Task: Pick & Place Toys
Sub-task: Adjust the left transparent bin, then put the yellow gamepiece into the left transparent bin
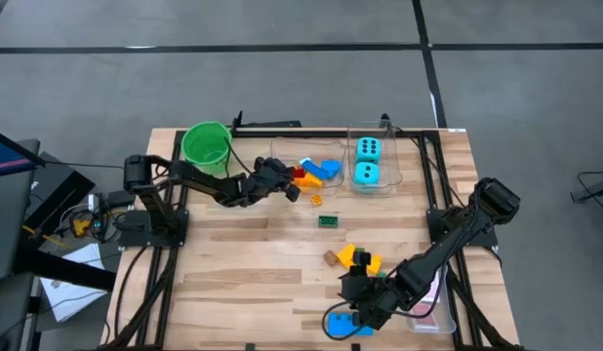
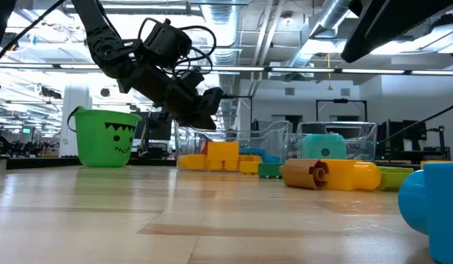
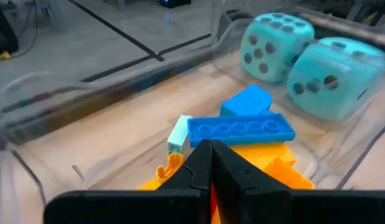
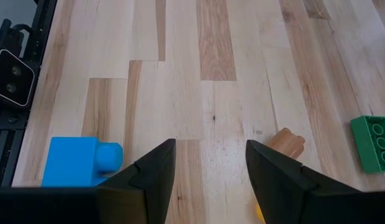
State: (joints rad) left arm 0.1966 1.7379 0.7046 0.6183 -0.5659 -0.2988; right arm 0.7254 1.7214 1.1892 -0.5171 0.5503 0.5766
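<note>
The left pincer (image 1: 294, 191), pressed together, hangs over the clear tub (image 1: 282, 154) of blocks beside the cyan dice (image 3: 304, 59). The right pincer (image 4: 208, 171) is spread above the surface (image 1: 243, 263), empty, near a blue block (image 4: 80, 160).

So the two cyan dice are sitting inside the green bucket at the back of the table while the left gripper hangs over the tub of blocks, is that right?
Not quite. The two cyan dice sit in a clear plastic tub, not in the green bucket, which stands apart to the side. The high view shows this. The rest holds: the left gripper hangs over the neighbouring tub of blocks.
</note>
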